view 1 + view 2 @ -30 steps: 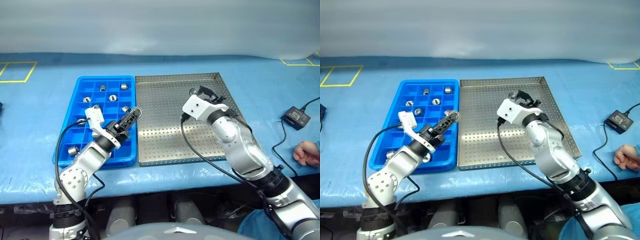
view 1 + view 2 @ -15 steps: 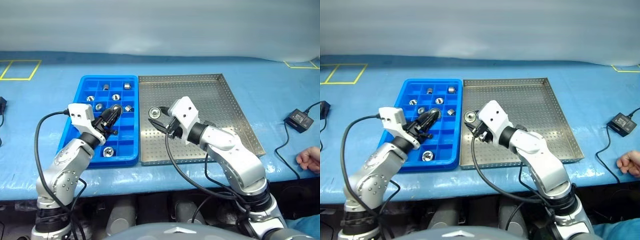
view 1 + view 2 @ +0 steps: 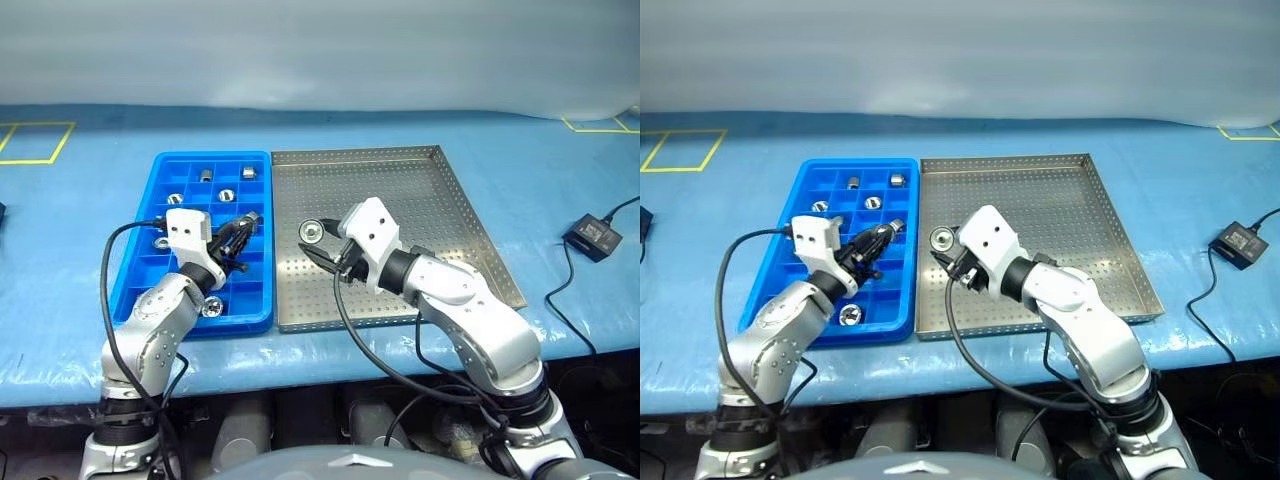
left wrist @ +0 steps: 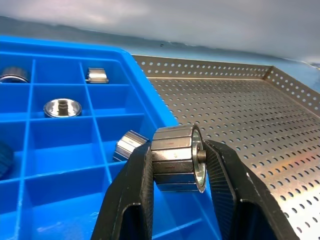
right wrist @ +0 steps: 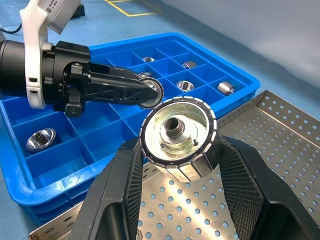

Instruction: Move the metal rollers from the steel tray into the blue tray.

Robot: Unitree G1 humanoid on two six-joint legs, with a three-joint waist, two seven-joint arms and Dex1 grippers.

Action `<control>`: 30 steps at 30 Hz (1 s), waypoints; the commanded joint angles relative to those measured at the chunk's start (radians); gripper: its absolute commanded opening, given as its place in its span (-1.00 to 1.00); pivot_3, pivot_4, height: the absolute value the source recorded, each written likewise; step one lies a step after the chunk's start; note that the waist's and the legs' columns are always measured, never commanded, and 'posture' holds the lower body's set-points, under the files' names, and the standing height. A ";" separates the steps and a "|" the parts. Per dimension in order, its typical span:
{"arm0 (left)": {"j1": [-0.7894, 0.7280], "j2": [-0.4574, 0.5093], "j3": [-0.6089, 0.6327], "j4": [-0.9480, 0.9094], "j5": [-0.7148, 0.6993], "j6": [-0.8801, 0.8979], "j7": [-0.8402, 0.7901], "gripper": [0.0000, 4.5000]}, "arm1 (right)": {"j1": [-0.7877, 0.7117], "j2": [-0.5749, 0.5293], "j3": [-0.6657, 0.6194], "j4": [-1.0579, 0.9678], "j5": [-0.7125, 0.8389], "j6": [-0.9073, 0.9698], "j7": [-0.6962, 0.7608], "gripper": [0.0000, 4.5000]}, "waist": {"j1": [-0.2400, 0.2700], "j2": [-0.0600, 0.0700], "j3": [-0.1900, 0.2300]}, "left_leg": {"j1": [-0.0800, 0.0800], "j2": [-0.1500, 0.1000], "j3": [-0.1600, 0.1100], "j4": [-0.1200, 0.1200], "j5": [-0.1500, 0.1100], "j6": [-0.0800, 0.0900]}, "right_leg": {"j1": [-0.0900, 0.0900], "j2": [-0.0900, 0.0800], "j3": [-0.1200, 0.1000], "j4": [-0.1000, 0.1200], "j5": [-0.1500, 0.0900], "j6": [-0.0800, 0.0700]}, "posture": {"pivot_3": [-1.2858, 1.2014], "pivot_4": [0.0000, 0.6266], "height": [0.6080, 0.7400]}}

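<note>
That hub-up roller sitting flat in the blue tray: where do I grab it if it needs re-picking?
Probably from straight above, with fingers across the roller's faceted outer wall. It rests on its end, hub up, and the blue tray's dividers block any side approach.

Head stereo pair looks down over both trays from afar; wrist cameras sit close, sharing the blue tray (image 4: 60, 145).

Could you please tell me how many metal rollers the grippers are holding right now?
2. One roller is clamped in the left gripper over the blue tray. A second roller is in the right gripper over the steel tray, near its left edge.
</note>
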 commanded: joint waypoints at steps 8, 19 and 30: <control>-0.018 -0.005 0.029 0.011 0.075 0.003 0.024 -0.41 | -0.022 0.013 -0.026 -0.020 0.020 -0.008 -0.028 -0.06 | 0.010 0.000 0.000 | 0.000 -0.001 0.000 0.001 0.000 0.000 | 0.000 0.000 0.000 0.000 0.000 0.000 | 0.05 -0.52 1.00; -0.072 -0.047 0.087 -0.055 0.044 -0.064 -0.017 0.10 | -0.012 0.024 -0.015 -0.034 0.072 0.017 -0.024 -0.06 | 0.008 0.000 0.000 | 0.000 0.000 0.000 0.001 0.000 0.000 | 0.000 0.000 0.000 0.000 0.000 0.000 | 0.04 -0.52 1.00; 0.122 0.275 0.077 -0.206 0.070 -0.019 -0.257 0.10 | -0.098 0.127 0.113 0.161 0.104 0.058 -0.009 -0.06 | -0.012 0.000 0.000 | 0.001 0.001 0.001 0.000 0.000 0.000 | -0.001 0.000 0.000 0.001 0.000 -0.001 | 0.06 -0.52 1.00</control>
